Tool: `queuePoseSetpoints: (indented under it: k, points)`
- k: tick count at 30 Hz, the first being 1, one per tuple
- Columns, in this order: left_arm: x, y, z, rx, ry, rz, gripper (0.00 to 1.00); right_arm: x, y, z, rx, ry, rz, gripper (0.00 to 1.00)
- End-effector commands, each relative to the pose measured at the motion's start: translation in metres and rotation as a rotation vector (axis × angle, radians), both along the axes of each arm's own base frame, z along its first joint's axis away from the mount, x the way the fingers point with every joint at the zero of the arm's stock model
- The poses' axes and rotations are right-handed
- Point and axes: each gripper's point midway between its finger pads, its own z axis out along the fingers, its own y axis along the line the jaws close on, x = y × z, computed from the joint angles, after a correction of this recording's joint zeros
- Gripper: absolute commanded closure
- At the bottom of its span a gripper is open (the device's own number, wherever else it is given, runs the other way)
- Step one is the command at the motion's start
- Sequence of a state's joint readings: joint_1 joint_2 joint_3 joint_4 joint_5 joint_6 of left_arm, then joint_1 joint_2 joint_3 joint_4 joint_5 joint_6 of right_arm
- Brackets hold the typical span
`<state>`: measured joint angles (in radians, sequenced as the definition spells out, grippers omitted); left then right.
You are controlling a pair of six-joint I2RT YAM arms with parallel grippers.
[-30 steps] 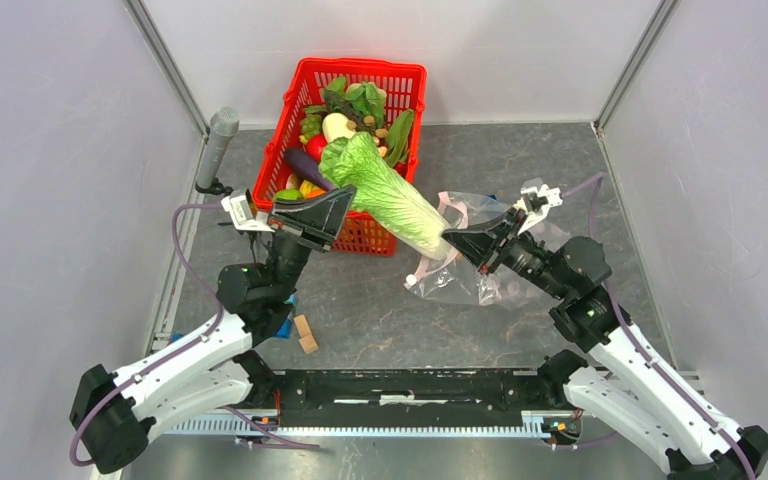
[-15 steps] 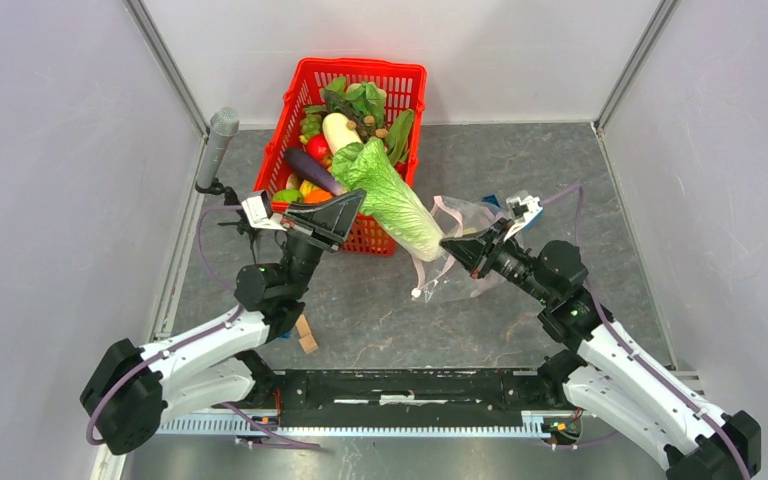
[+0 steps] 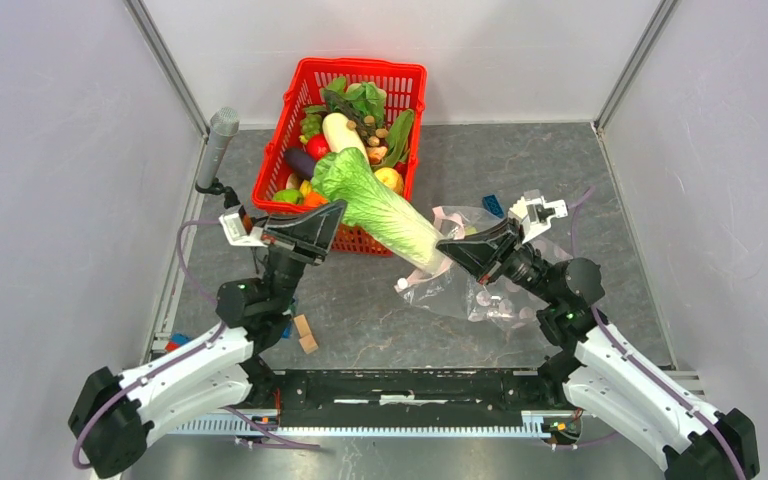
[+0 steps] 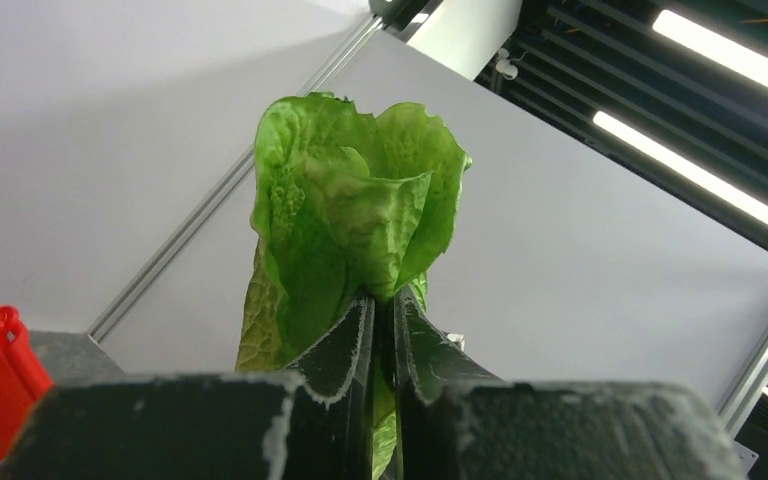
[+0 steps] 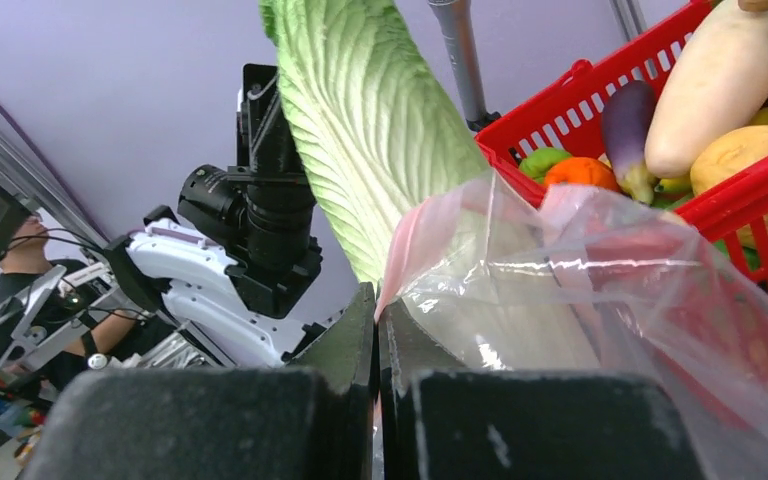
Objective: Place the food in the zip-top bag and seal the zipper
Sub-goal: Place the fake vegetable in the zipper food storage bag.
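My left gripper (image 3: pixel 337 208) is shut on the leafy side of the green-white napa cabbage (image 3: pixel 385 212) and holds it slanting above the table. In the left wrist view the gripper (image 4: pixel 382 302) pinches the green leaves (image 4: pixel 355 215). The cabbage's white stem end sits at the mouth of the clear zip-top bag (image 3: pixel 475 290). My right gripper (image 3: pixel 444 244) is shut on the bag's mouth edge and holds it up. In the right wrist view the gripper (image 5: pixel 377 296) clamps the pink zipper strip (image 5: pixel 405 235), with the cabbage (image 5: pixel 370 120) just behind it. I cannot see the slider tab.
The red mesh basket (image 3: pixel 412 75) at the back holds a white radish (image 3: pixel 340 132), eggplant (image 3: pixel 299 160), apple (image 3: pixel 317 146), yellow fruit (image 3: pixel 390 179) and leafy greens (image 3: pixel 365 98). Wooden blocks (image 3: pixel 306 334) lie near the left arm. A blue block (image 3: pixel 493 205) lies behind the bag. A grey microphone (image 3: pixel 222 135) stands at the left.
The cabbage has swung lower, its stem end now at the bag's mouth. My right gripper has barely moved and still holds the bag's mouth. The left gripper shifted slightly left.
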<state>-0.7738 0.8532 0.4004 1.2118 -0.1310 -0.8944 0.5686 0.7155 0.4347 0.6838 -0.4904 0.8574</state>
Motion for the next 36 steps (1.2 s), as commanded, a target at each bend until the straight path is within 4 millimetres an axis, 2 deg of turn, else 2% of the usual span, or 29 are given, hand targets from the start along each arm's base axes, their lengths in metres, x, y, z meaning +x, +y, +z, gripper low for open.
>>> queuePoseSetpoints:
  k: [1, 6, 10, 14, 21, 24, 28, 31, 36]
  points:
    - [-0.010, 0.023, 0.027, 0.006, -0.088, 0.110, 0.98, -0.002, -0.001, 0.001, 0.033, 0.011, 0.017, 1.00]
    - [-0.017, 0.024, 0.036, 0.048, -0.105, 0.111, 0.98, 0.031, -0.001, -0.043, -0.153, 0.144, -0.117, 1.00]
    - [-0.019, 0.022, 0.034, 0.056, -0.104, 0.096, 0.98, 0.027, 0.012, -0.057, -0.154, 0.186, -0.028, 1.00]
    - [-0.020, 0.019, 0.029, 0.071, -0.096, 0.077, 0.98, 0.012, 0.021, -0.044, -0.017, 0.184, 0.082, 1.00]
    - [-0.025, 0.023, 0.041, 0.116, -0.130, 0.116, 0.98, 0.002, 0.023, -0.036, 0.096, 0.231, 0.157, 1.00]
    - [-0.018, 0.021, 0.033, 0.124, -0.128, 0.141, 0.98, 0.002, 0.022, -0.035, 0.098, 0.231, 0.147, 1.00]
    - [-0.008, 0.008, 0.022, 0.114, -0.121, 0.111, 0.98, 0.007, 0.021, -0.039, 0.050, 0.232, 0.106, 1.00]
    - [-0.003, -0.002, 0.013, 0.107, -0.105, 0.080, 0.98, 0.001, 0.016, -0.039, 0.075, 0.221, 0.109, 1.00]
    - [0.003, -0.001, -0.006, 0.096, -0.066, 0.083, 0.98, -0.010, 0.003, -0.051, 0.141, 0.250, 0.133, 1.00]
